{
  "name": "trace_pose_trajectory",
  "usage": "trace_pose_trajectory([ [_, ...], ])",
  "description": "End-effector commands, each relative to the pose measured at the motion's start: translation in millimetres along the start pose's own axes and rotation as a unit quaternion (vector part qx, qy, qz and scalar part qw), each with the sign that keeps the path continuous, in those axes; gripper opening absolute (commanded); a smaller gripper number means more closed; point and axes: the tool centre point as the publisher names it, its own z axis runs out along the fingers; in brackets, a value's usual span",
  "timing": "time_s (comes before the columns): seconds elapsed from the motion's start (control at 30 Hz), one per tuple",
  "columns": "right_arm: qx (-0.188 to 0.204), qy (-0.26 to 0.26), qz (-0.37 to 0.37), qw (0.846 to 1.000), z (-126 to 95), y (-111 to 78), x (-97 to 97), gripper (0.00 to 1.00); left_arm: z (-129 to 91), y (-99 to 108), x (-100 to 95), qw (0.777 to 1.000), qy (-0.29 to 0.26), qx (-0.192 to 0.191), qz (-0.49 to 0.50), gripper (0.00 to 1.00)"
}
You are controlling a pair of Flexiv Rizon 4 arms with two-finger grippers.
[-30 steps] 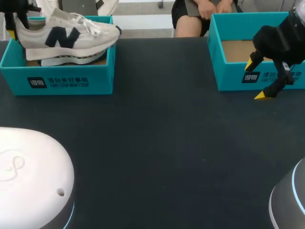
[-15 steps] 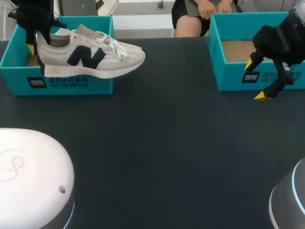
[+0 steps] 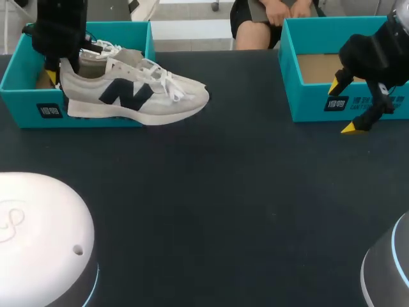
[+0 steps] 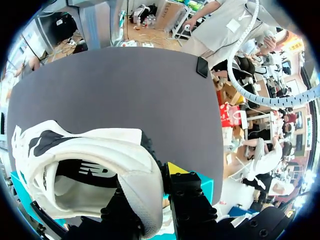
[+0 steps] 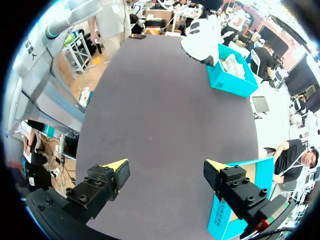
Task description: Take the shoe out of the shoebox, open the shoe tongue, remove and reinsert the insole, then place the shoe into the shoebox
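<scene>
Heel of the shoe (image 3: 134, 96) is clamped in the left gripper (image 3: 56, 75) fingers. The shoe covers the front wall of the left shoebox (image 3: 25, 105) at the tabletop (image 3: 211, 211) far-left corner, toe past it (sole maybe off the tabletop, unclear). The right gripper (image 3: 342, 107) has fingers wide, empty, before the second shoebox (image 3: 307, 105).

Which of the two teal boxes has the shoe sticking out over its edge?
The left shoebox: the shoe juts out past its front wall. The right box shows only bare cardboard inside.
</scene>
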Motion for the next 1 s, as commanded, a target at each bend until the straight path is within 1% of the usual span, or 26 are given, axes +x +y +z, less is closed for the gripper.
trace_pose_trajectory([
  [0.03,0.001,0.002,0.0,1.0,0.7,1.0,-2.2,1.0,0.5,-3.6,3.0,1.0,-0.003,-0.018,0.0,0.0],
  [0.13,0.001,0.002,0.0,1.0,0.7,1.0,-2.2,1.0,0.5,-3.6,3.0,1.0,-0.003,-0.018,0.0,0.0],
  [0.17,0.001,0.002,0.0,1.0,0.7,1.0,-2.2,1.0,3.9,-4.9,1.0,1.0,-0.002,-0.022,0.004,0.0],
  [0.3,0.001,0.002,0.0,1.0,0.7,1.0,-2.2,1.0,11.6,-14.6,-9.1,1.0,-0.006,-0.017,0.013,0.0],
  [0.43,0.001,0.002,0.0,1.0,0.7,1.0,-2.2,1.0,16.3,-30.3,-25.1,0.999,-0.02,-0.014,0.025,0.0],
  [0.57,0.001,0.002,0.0,1.0,0.7,1.0,-2.2,1.0,18.0,-43.1,-44.0,0.999,-0.028,0.011,0.025,0.0],
  [0.67,0.001,0.002,0.0,1.0,0.7,1.0,-2.2,1.0,20.1,-54.1,-60.4,0.999,-0.025,0.029,0.032,0.0],
  [0.83,0.001,0.002,0.0,1.0,0.7,1.0,-2.2,1.0,22.5,-72.2,-85.4,0.999,-0.033,0.032,0.024,0.0],
  [0.87,0.001,0.002,0.0,1.0,0.7,1.0,-2.2,1.0,22.2,-74.5,-90.2,0.998,-0.037,0.048,0.017,0.0],
  [1.0,0.001,0.002,0.0,1.0,0.7,1.0,-2.2,1.0,26.4,-84.1,-109.1,0.997,-0.039,0.066,0.008,0.0],
])
